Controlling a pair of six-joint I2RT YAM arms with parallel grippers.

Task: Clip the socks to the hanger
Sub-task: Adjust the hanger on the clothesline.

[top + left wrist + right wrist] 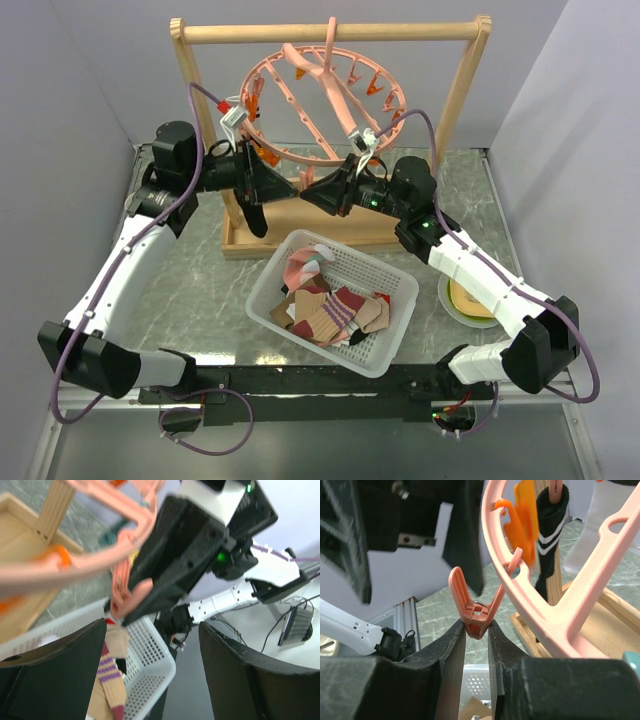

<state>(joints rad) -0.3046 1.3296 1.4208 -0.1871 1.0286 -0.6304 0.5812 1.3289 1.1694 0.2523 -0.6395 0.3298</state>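
Note:
The pink ring hanger hangs from the wooden rack. A black sock with white stripes dangles from a pink clip on the ring; from above, the black sock shows just under my left gripper. My left gripper is open with nothing between its fingers. Facing it, my right gripper is shut on the base of a pink clip, whose prongs spread upward. In the right wrist view my right gripper sits below the ring. More socks lie in the basket.
The white mesh basket sits at the middle front of the table. The wooden rack bar and its tray base stand behind it. A green dish lies at the right under my right arm. Grey walls close both sides.

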